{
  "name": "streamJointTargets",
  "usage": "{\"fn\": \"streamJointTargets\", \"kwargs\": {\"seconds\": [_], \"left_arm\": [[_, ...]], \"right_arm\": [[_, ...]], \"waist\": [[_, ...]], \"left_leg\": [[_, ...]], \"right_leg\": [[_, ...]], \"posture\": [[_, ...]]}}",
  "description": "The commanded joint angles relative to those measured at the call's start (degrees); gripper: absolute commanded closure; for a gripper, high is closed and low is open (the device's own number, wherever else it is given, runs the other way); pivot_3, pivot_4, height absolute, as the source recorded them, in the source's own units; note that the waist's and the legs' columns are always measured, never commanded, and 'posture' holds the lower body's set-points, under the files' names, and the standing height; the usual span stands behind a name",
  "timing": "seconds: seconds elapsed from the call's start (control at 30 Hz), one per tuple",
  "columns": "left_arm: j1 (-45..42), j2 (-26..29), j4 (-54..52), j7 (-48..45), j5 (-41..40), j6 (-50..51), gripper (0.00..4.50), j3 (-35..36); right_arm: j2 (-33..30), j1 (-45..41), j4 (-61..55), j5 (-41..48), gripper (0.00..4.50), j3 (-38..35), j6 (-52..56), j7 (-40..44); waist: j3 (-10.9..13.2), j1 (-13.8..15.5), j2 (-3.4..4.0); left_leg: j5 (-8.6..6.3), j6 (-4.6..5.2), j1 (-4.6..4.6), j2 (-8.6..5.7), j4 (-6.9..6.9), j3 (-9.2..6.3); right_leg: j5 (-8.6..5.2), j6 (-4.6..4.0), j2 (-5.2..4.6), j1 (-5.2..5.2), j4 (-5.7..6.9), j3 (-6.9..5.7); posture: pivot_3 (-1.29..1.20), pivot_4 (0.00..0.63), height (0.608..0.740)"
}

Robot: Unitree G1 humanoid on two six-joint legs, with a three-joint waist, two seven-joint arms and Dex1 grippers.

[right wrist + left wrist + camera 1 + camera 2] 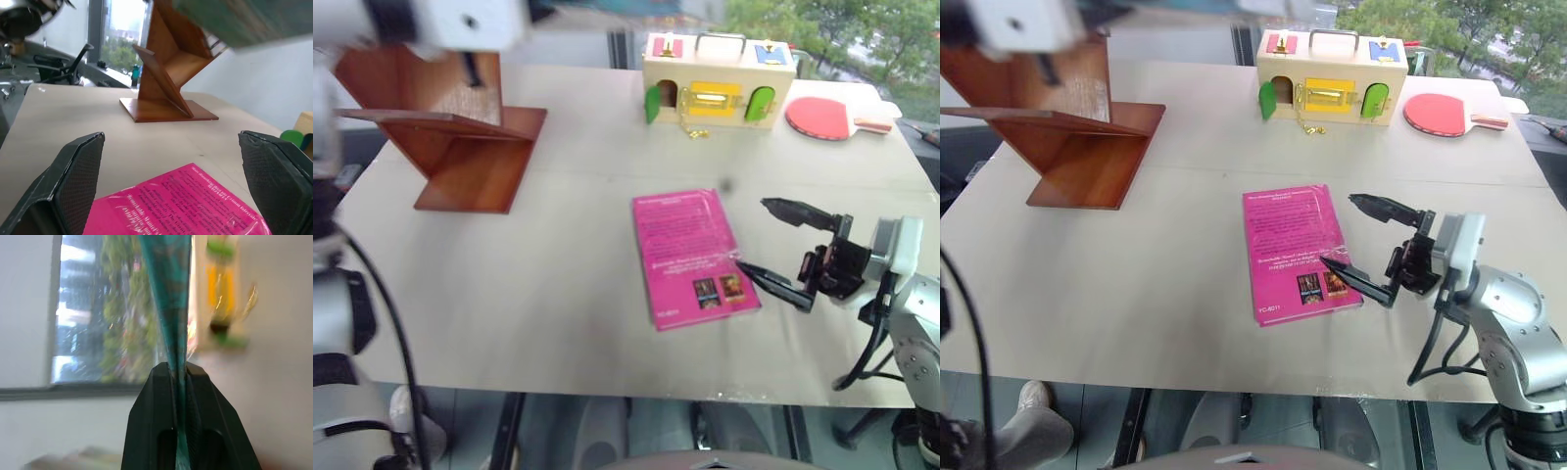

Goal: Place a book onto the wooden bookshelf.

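My left gripper [180, 377] is clamped tight on the book [168, 293], up near the bookshelf [460, 147]. Right gripper [1363, 235] gapes wide, empty, beside the pink book [1298, 253].

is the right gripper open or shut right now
Open. The right gripper's two black fingers stand wide apart beside the pink book, holding nothing.

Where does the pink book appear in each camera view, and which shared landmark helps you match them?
Left eye view: pink book lies flat mid-table, beside the right gripper.
Right eye view: same place, centre.
Left wrist view: not in it.
Right wrist view: between the fingers, near.
Shared landmark: wooden bookshelf.
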Motion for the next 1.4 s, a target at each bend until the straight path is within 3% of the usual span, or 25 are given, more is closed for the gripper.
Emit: {"fn": "streamJointTargets", "kwargs": {"seconds": [0.03,0.2,0.33,0.43,0.67,0.97,1.4], "left_arm": [[1.1,5.2,5.4,-2.4,4.2,-5.0,4.45,1.5],[9.2,8.7,10.1,-4.3,2.4,-6.4,4.45,3.8],[15.3,6.2,8.9,-2.6,-0.8,-7.5,4.45,5.9],[14.5,2.1,9.9,0.0,-2.3,-9.3,4.45,6.7],[16.5,2.6,11.0,-1.1,-1.6,-11.5,4.45,7.4],[17.5,-0.7,3.9,-4.5,-9.7,-10.8,4.45,10.2],[11.4,8.1,21.8,-14.4,-6.1,-13.2,4.45,8.5]], "right_arm": [[0.9,-3.6,2.0,0.0,0.0,0.9,-1.8,1.7],[1.4,-5.5,3.0,-0.1,0.0,1.6,-2.1,2.6],[1.5,-4.7,1.4,-0.1,0.0,1.6,-1.5,1.7],[1.0,-3.4,-0.5,0.4,0.0,1.3,-0.5,0.9],[0.4,-1.9,-1.7,0.7,0.0,0.6,0.1,0.2],[1.1,-4.5,1.5,0.0,0.0,2.0,-0.3,1.4],[1.7,-6.1,3.8,-0.3,0.0,2.8,-0.8,3.2]], "waist": [[0.0,0.1,0.09],[0.0,-0.6,0.11],[0.0,-1.3,0.15],[0.0,-0.8,0.24],[-0.1,0.2,0.22],[0.0,0.6,0.19],[0.0,0.6,0.19]], "left_leg": [[0.02,-0.02,0.04,0.02,-0.09,0.01],[-0.1,0.17,0.19,0.22,-0.04,0.16],[-0.1,0.17,0.37,0.33,0.02,0.19],[-0.08,0.13,0.46,0.56,0.14,0.21],[-0.07,0.12,0.39,0.56,0.25,0.18],[-0.07,0.12,0.25,0.56,0.31,0.09],[-0.08,0.12,0.23,0.57,0.2,0.16]], "right_leg": [[0.0,0.0,0.01,0.01,-0.04,-0.01],[-0.01,-0.01,0.13,0.0,0.23,0.08],[-0.01,-0.01,0.23,0.03,0.46,0.15],[0.01,-0.02,0.48,0.08,0.56,0.21],[0.02,-0.03,0.47,0.1,0.57,0.17],[0.03,-0.04,0.48,0.09,0.52,0.07],[0.02,-0.05,0.5,-0.01,0.43,0.12]], "posture": [[0.0,0.15,0.74],[0.0,0.15,0.74],[0.0,0.15,0.74],[0.0,0.15,0.74],[0.0,0.15,0.74],[0.0,0.15,0.74],[0.0,0.15,0.74]]}}
